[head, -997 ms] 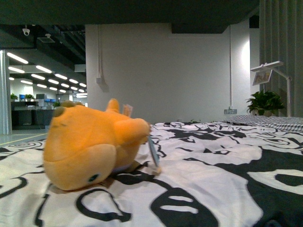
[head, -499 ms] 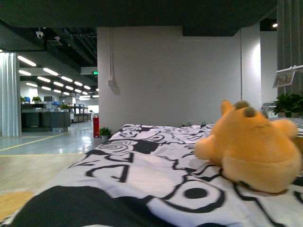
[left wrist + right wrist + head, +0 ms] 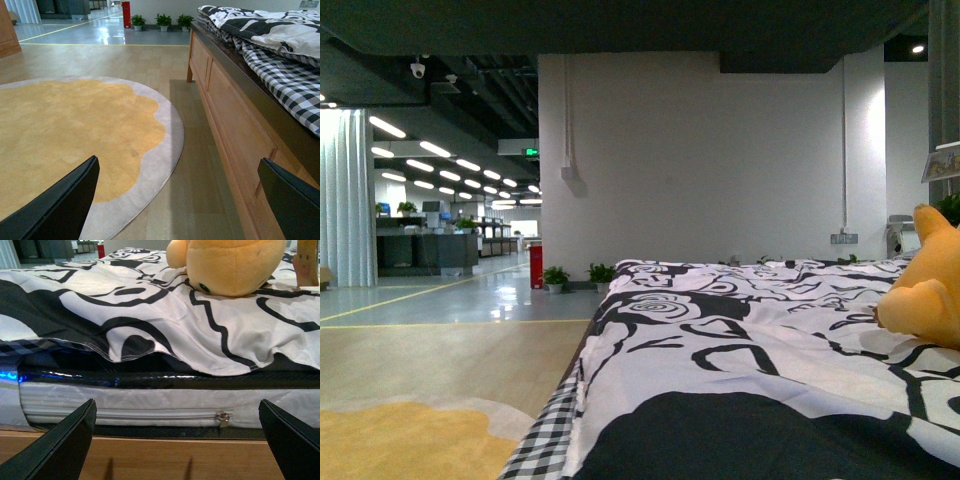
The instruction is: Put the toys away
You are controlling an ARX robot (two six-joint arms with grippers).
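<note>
White wall [image 3: 720,160] behind the bed [image 3: 740,340], yellow rug [image 3: 75,135] beside.

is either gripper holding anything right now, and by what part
Nothing is held. The left gripper hangs open above the floor; the right gripper is open facing the mattress side, apart from the plush toy lying on the bedspread.

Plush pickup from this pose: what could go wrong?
The plush toy is mostly cut off at the front view's right edge, so localizing it there may fail.
The open right gripper faces the mattress side, below the toy; a straight advance would likely hit the mattress.
The loose bedspread wrinkles beside the toy and might get pinched too.
</note>
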